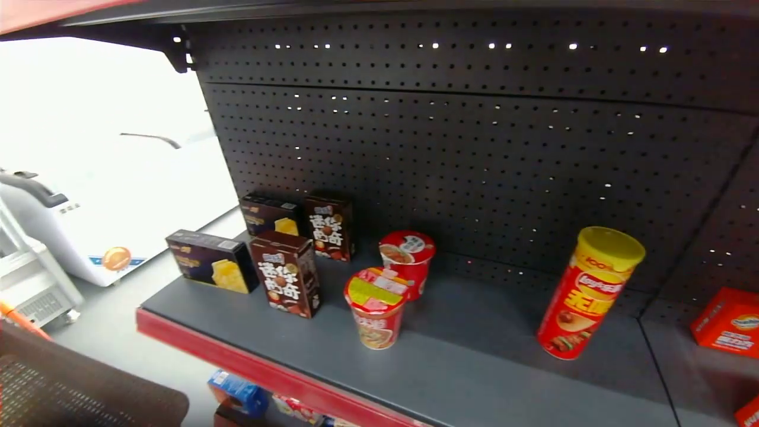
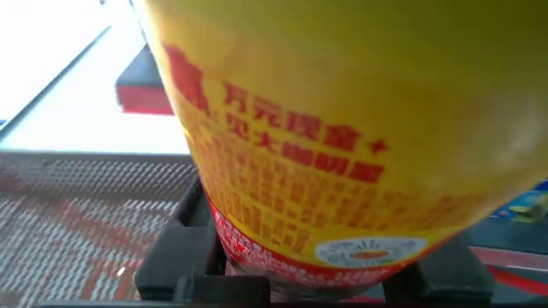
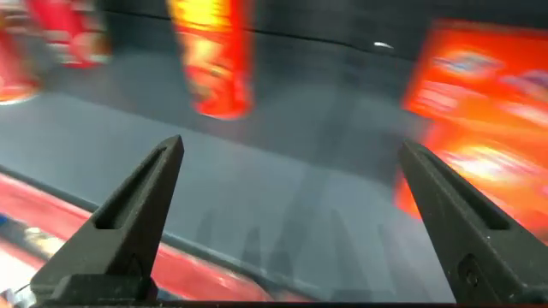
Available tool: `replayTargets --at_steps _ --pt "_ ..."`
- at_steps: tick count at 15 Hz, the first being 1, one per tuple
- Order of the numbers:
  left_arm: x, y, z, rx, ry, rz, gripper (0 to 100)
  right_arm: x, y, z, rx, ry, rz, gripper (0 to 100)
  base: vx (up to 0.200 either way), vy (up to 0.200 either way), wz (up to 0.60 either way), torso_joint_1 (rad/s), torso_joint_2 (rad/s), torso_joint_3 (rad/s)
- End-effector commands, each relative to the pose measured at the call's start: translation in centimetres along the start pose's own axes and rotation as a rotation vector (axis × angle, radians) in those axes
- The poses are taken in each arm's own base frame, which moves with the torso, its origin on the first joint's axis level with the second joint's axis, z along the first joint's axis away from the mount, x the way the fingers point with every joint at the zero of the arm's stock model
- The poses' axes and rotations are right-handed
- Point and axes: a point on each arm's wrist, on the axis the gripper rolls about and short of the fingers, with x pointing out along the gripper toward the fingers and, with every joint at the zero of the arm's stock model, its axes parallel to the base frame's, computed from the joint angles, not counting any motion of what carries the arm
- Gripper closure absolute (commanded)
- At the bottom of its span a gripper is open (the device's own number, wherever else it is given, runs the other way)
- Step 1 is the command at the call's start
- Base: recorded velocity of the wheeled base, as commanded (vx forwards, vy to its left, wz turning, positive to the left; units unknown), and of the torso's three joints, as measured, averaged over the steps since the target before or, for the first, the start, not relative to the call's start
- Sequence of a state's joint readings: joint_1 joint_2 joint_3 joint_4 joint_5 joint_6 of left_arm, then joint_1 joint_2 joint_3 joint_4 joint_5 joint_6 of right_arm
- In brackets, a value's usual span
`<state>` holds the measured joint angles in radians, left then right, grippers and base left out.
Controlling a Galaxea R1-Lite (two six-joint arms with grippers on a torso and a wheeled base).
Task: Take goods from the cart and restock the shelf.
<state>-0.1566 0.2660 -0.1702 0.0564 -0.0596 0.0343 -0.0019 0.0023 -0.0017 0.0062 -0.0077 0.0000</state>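
Presently a yellow can [image 2: 342, 128] is being clamped by the left tool [image 2: 308, 278], w/ its round body pressed btwn the black fingers [image 2: 175, 248] and the cart [image 2: 77, 205] mesh showing just behind it. The right tool [image 3: 291, 222] is being held w/ fingers wide apart and nothing btwn them, facing the shelf [image 1: 474, 362] near the standing can [image 1: 587, 296] and the orange box [image 1: 726, 323].

Slip is being judged the main risk. A smooth cylinder is being pinched on curved walls, so it is likely being left free to roll or slide if swung fast. How far along the can the grip sits can't be told, so sag at the free end is poss. too.

Next, the red shelf lip [image 1: 249, 362] is being counted as a snag point. If the can is being carried too low, its end could be struck there and levered out of the grip.

Placement is also being flagged. The standing can is tall, narrow and upright, so a nudge from the incoming can or from the spread right fingers could topple it, perhaps toward the cup noodles [image 1: 376, 308].
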Motion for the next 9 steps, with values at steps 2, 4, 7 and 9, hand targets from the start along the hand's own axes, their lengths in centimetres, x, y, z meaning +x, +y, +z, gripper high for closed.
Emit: replayTargets --at_steps 2,4,7,9 --pt "-0.2 0.0 -0.1 0.0 -0.014 0.0 100 0.0 0.0 0.0 0.002 0.001 0.0 0 0.0 0.0 -0.6 0.005 0.0 0.002" --pt "-0.2 0.0 0.0 0.0 -0.017 0.0 100 0.0 0.0 0.0 0.002 0.001 0.0 0 0.0 0.0 -0.6 -0.002 0.0 0.002" --pt "-0.6 0.0 -0.1 0.002 -0.046 0.003 100 0.0 0.0 0.0 0.002 0.001 0.0 0 0.0 0.0 -0.6 -0.001 0.0 0.002" --pt "-1.0 0.0 -1.3 0.006 -0.059 0.037 100 0.0 0.0 0.0 0.0 0.001 0.0 0 0.0 0.0 -0.3 0.001 0.0 0.001"
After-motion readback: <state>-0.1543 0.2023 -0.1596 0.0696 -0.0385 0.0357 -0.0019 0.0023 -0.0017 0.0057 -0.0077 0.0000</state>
